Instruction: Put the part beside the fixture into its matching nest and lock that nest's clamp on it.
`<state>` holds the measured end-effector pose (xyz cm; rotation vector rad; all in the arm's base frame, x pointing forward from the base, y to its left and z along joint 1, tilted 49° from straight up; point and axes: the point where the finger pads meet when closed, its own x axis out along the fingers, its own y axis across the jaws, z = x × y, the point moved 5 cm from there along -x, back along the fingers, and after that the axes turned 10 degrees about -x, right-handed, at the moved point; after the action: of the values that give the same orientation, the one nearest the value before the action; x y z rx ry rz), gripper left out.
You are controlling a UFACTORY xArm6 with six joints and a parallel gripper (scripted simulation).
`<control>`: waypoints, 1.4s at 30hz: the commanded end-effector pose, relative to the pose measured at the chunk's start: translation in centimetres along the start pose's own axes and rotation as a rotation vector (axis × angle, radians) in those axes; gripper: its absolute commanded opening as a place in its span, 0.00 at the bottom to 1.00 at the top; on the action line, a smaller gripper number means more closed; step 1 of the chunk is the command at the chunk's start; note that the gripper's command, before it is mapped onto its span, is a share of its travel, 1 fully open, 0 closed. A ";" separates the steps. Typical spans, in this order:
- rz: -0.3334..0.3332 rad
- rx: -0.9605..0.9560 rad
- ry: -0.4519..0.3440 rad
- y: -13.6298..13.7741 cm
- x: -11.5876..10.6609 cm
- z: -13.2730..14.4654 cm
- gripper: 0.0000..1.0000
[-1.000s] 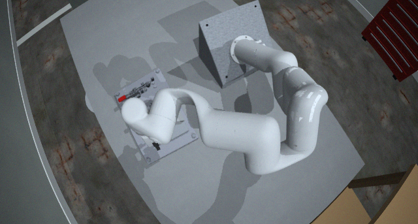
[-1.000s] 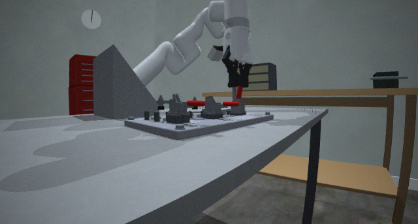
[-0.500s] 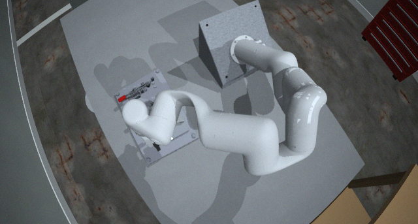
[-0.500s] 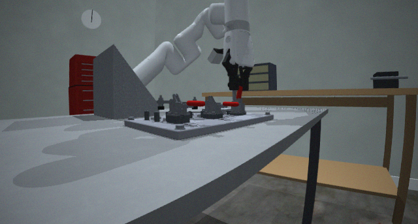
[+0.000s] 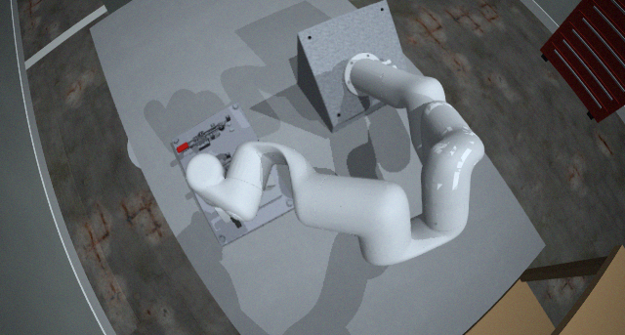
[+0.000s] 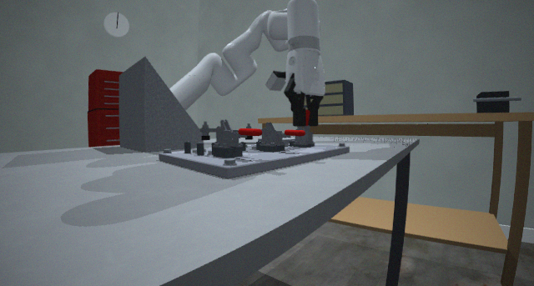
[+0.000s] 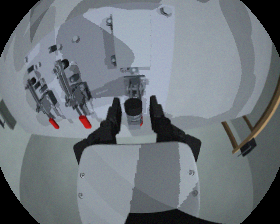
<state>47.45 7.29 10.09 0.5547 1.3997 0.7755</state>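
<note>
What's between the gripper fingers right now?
The upright red clamp handle stands between the gripper fingers in the exterior view; contact can't be judged.

Workshop: red tool chest (image 5: 589, 52), clamp fixture (image 6: 250, 158), wooden workbench (image 6: 417, 118).

Arm bent over, wrist vertical — gripper (image 6: 305, 118) pointing down, half-open.
</note>
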 end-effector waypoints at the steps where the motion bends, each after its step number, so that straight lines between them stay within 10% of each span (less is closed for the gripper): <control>1: -0.001 -0.001 -0.003 0.0 -0.1 0.1 0.47; 11: -0.001 -0.001 -0.003 0.0 -0.1 0.1 0.47; 12: -0.001 -0.001 -0.003 0.0 -0.1 0.1 0.00; 42: -0.001 -0.001 -0.003 0.0 -0.1 0.1 0.00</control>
<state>47.45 7.33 10.06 0.5547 1.3995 0.7757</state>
